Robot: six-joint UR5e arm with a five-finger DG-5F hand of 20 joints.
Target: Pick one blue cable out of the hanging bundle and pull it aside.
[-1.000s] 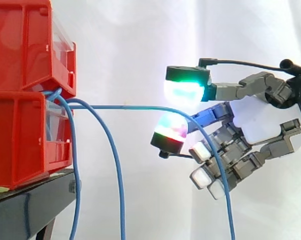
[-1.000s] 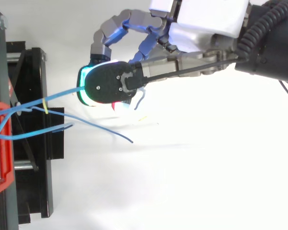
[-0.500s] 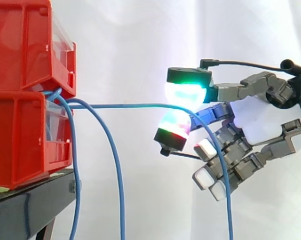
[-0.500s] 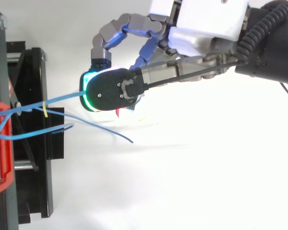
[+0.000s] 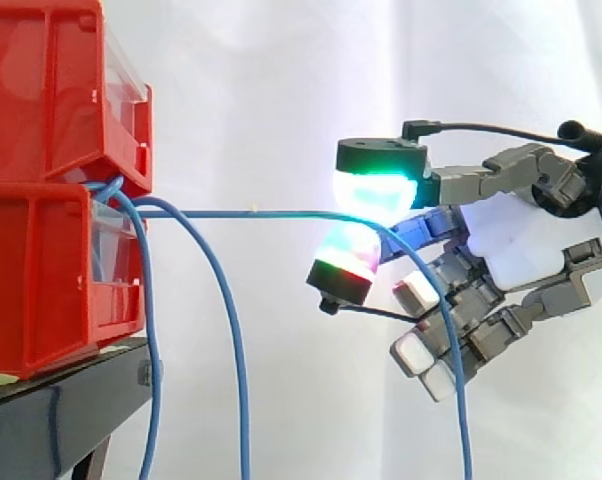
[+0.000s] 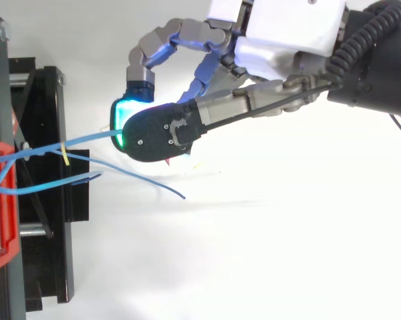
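— Since a second ago the two glowing pads [image 5: 373, 185] have shut together; they stood apart then, with the line loose between them.
— Start big. What holds the work?
— Two red bins [image 5: 41, 150], stacked at the right end of the black stand [image 5: 41, 425]. The bundle [image 5: 233, 360] comes out between them at their right edge, and two of its strands droop past the stand's edge.
— And the hand [image 5: 526, 245]?
— Well out to the right of the bins, thumb and one finger pinching a single blue cable [image 5: 251, 212]; the other fingers curl below, holding nothing. The cable runs level and nearly straight from the bins' edge to the pinch, then drops in front of the curled fingers.
— How will it handle?
— Light, limp, probably slick-jacketed. It should follow any pull, yet could creep through the pads, so the hold wants firmness. Mid-length, where it is taken, looks right: clear of the other strands. Its far end is hidden in the bins and may snag under a hard pull.
— Anything smaller?
— A yellow tag [image 6: 64, 153] seems to sit on it, over the stand.
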